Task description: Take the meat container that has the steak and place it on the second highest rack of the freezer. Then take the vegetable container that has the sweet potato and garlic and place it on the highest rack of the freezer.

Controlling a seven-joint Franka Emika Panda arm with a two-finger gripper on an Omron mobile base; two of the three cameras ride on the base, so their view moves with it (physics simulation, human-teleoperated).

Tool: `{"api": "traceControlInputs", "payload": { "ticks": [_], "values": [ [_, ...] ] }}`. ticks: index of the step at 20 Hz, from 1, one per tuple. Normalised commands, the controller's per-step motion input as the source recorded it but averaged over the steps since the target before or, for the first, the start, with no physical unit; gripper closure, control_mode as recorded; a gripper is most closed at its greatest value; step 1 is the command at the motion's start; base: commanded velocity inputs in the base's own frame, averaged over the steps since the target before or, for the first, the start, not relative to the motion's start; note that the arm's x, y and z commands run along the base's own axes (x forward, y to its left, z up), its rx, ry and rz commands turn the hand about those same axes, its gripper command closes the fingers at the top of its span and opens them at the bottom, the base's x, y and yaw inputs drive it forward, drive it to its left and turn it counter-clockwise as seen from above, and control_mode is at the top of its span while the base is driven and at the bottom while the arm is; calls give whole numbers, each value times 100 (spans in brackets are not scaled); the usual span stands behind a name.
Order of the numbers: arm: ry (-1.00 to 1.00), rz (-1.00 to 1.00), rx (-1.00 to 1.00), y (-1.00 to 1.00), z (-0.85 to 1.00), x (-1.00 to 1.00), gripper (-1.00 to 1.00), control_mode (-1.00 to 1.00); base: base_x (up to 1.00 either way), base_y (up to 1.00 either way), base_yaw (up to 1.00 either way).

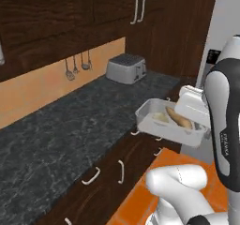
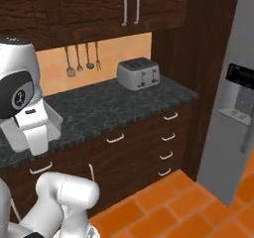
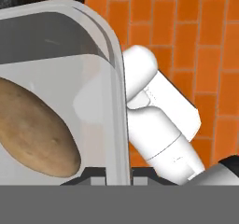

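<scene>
A white robot arm holds a clear vegetable container (image 1: 161, 125) in the air just past the front edge of the table (image 1: 70, 125), a dark speckled counter. The hand (image 3: 119, 174) is narrow, pinched on the container's rim at 6 o'clock in the hand view, where its dark tips are mostly cut off by the frame's lower edge.

Inside the container, the sweet potato (image 1: 179, 118) lies toward 3 o'clock in the left base view, partly hidden by the white wrist block. A pale lump at its 9 o'clock side may be the garlic (image 1: 160, 117); it is too blurred to be sure. In the hand view the sweet potato fills the 8 o'clock area, cut off at the left edge.

Faint lettering runs down the arm's dark link at the right edge of the left base view; it cannot be read. No other writing is legible.

The freezer (image 2: 233, 108) shows as a grey door with a dark dispenser panel at 3 o'clock in the right base view; its shelves are hidden. In that view the arm blocks most of the container.

A silver toaster (image 2: 138, 74) sits at the back of the table, with utensils (image 2: 82, 58) hanging at its 10 o'clock. Orange floor tiles (image 2: 188, 207) lie open between the drawers and the freezer.
</scene>
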Motion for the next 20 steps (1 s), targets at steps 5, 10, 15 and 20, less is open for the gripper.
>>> {"api": "traceControlInputs", "payload": {
  "ticks": [5, 10, 15, 20],
  "values": [
    [0, 0, 0, 0, 0, 0, 100, 100, 0, 0, -93],
    [0, 0, 0, 0, 0, 0, 100, 100, 3, -20, -84],
    [0, 0, 0, 0, 0, 0, 100, 100, 61, -56, -52],
    [0, 0, 0, 0, 0, 0, 100, 100, 100, -77, 1]
  ]
}}
